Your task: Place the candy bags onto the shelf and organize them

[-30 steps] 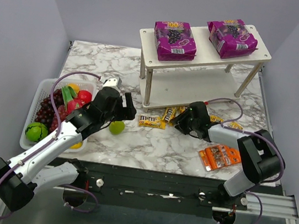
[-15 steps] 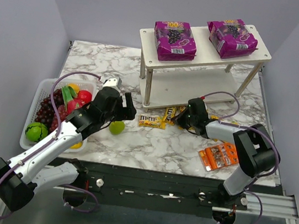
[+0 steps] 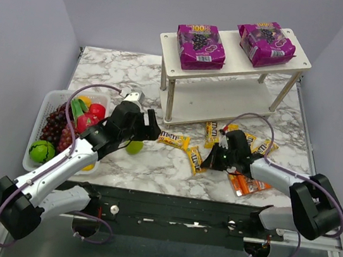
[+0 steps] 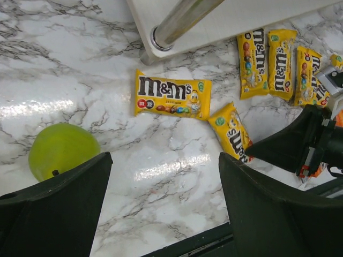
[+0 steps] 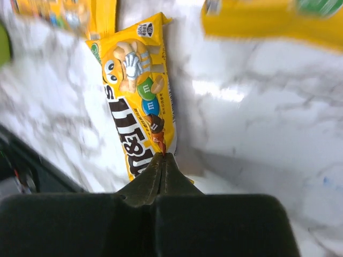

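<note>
Two purple candy bags [image 3: 200,46] [image 3: 265,43] lie on the top tier of the white shelf [image 3: 232,42]. Several yellow packets are scattered on the marble in front of it, among them one [image 3: 173,140] [image 4: 171,96] near the shelf leg and a cluster [image 4: 268,59]. My right gripper [image 3: 209,161] [image 5: 162,156] is shut on the end of one yellow packet [image 3: 196,159] [image 5: 134,91] that lies flat on the table. An orange pack [image 3: 248,183] sits beside the right forearm. My left gripper [image 3: 148,125] [image 4: 163,209] hovers open over bare marble, holding nothing.
A green fruit [image 3: 133,146] [image 4: 62,150] lies loose by the left finger. The white fruit basket [image 3: 34,141] stands at the left edge. A metal shelf leg [image 4: 179,21] stands just beyond the left gripper. The shelf's lower tier [image 3: 226,101] is bare.
My right gripper closed and pulled back from the shelf's foot toward the front edge, dragging a yellow packet with it. Other packets got spread out. The left arm shifted slightly right.
</note>
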Controlling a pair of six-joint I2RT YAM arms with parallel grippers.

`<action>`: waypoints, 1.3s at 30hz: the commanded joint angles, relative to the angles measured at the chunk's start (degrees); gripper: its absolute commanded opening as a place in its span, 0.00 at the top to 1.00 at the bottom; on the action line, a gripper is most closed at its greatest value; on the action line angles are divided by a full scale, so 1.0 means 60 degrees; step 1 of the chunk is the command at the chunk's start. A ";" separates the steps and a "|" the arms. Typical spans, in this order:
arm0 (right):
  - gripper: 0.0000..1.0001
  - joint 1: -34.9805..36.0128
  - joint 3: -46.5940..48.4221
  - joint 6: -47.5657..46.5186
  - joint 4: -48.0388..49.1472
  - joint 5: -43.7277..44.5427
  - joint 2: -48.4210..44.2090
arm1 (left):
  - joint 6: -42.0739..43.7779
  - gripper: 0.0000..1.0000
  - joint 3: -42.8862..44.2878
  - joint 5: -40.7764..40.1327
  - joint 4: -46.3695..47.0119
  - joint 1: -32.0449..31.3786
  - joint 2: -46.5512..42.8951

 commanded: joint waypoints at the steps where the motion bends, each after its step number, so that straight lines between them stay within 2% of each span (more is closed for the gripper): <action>1: 0.87 0.0042 -0.0078 -0.1810 -0.2153 -0.1223 -0.0433 | -0.0265 0.11 -0.0447 0.1075 0.0985 -0.0145 0.0417; 3: 0.74 0.0042 0.0025 -0.1591 -0.2815 -0.0477 -0.0900 | -0.0426 0.11 -0.0506 0.1049 0.1147 -0.0481 0.0710; 4: 0.55 0.0042 0.0040 -0.1140 -0.2918 -0.0154 -0.1149 | -0.0471 0.11 -0.0506 0.1005 0.1249 -0.0599 0.0813; 5: 0.47 0.0028 0.0025 -0.0817 -0.3151 0.0198 -0.1775 | -0.0514 0.12 -0.0477 0.0961 0.1294 -0.0701 0.1046; 7: 0.34 0.0042 -0.0091 -0.0101 -0.3270 0.0858 -0.2438 | -0.0573 0.12 -0.0404 0.0946 0.1396 -0.0994 0.1281; 8: 0.32 0.0042 -0.0136 0.0136 -0.3531 0.1121 -0.2818 | -0.0602 0.12 -0.0316 0.0946 0.1426 -0.1097 0.1514; 15: 0.28 0.0042 -0.0750 0.1572 -0.4369 0.1417 -0.5046 | -0.0457 0.14 0.0065 0.0858 0.2011 -0.1610 0.2482; 19: 0.28 0.0042 -0.1277 0.3165 -0.4296 0.1154 -0.5896 | 0.0070 0.15 0.0504 0.1150 0.2304 -0.1728 0.3171; 23: 0.29 0.0042 -0.1863 0.4692 -0.4005 0.0862 -0.6482 | 0.0320 0.21 0.0972 0.1618 0.2685 -0.1815 0.3990; 28: 0.31 0.0028 -0.2275 0.5893 -0.3622 0.0816 -0.6543 | 0.0583 0.26 0.1442 0.1853 0.2993 -0.1903 0.4694; 39: 0.33 0.0408 -0.1908 0.7286 -0.2612 0.0539 -0.5167 | 0.0672 0.30 0.1677 0.2717 0.4018 -0.2167 0.6116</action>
